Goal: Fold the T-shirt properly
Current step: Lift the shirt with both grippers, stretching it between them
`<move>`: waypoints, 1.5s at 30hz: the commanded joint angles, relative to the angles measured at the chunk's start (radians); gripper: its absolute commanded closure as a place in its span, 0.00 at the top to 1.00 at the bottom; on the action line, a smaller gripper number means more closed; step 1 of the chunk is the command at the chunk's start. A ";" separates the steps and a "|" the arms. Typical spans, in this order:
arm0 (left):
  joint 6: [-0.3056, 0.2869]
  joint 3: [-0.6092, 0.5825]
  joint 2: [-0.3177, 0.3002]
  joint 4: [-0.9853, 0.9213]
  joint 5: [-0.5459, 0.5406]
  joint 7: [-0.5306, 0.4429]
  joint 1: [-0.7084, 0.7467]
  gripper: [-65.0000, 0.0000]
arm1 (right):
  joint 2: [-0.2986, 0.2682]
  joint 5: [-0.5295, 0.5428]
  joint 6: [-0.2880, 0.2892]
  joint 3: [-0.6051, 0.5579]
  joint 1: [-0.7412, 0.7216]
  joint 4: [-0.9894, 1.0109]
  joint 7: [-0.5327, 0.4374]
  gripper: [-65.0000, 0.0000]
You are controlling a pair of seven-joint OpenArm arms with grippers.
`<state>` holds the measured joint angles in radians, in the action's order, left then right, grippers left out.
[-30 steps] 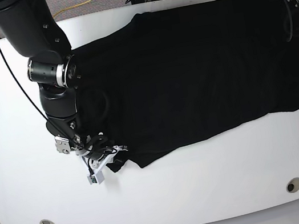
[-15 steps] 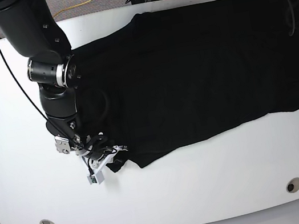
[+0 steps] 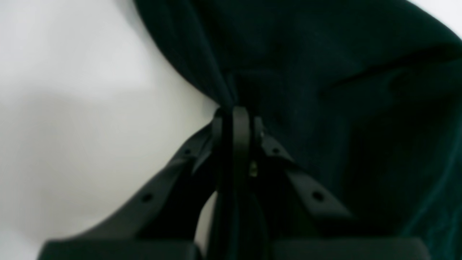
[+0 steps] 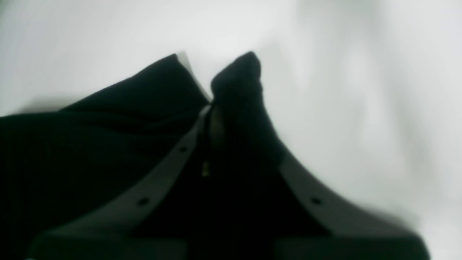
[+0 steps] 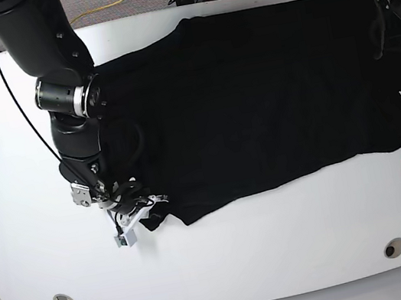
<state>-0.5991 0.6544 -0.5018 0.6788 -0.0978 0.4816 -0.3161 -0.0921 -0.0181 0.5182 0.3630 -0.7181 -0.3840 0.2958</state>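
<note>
- Black soft fabric covers most of the white table (image 5: pixel 228 262): the large plain black short-sleeved T-shirt (image 5: pixel 254 101) lies spread from the far edge toward the near edge, reaching from the table's left part to its right edge.
- The left gripper (image 3: pixel 234 112), at the right edge of the table in the base view, has just closed. A second ago its fingers were wide apart above the cloth; now its wrist view shows them pressed together with a bunch of black fabric gathered between them.
- The right gripper (image 4: pixel 216 104) stays as it was, its fingers narrow and pinching the corner of the shirt nearest the table's near-left part.
- I judge that both ends of the shirt's near hem are now held, so the lift for the first fold can begin.
- Both wrist views are blurred, so how deep the cloth sits in each grip is hard to tell.
- The left gripper is almost cut off at the edge of the base view.
- No print shows on the shirt; I cannot say which side is up.
- The sleeves are not clearly visible in the dark cloth.
</note>
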 commanded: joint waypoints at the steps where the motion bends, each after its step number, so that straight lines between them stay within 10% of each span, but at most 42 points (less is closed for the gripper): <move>1: -0.003 0.002 -0.019 0.094 0.005 0.010 -0.013 0.00 | -0.028 0.022 0.010 0.008 -0.039 -0.056 0.026 0.00; 18: -0.002 -0.006 0.084 0.543 0.013 0.131 -0.008 0.00 | -0.044 0.017 0.136 0.000 0.084 -0.755 0.457 0.00; 45: 0.001 -0.078 0.035 1.007 0.013 0.497 -0.561 0.00 | -0.179 0.023 0.180 -0.181 -0.587 -0.829 0.793 0.00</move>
<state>-0.6170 0.5884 -0.4461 1.6722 -0.1146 0.9920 -0.8265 -0.2504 0.0498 0.7162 0.1730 -1.2606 -1.1934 1.0443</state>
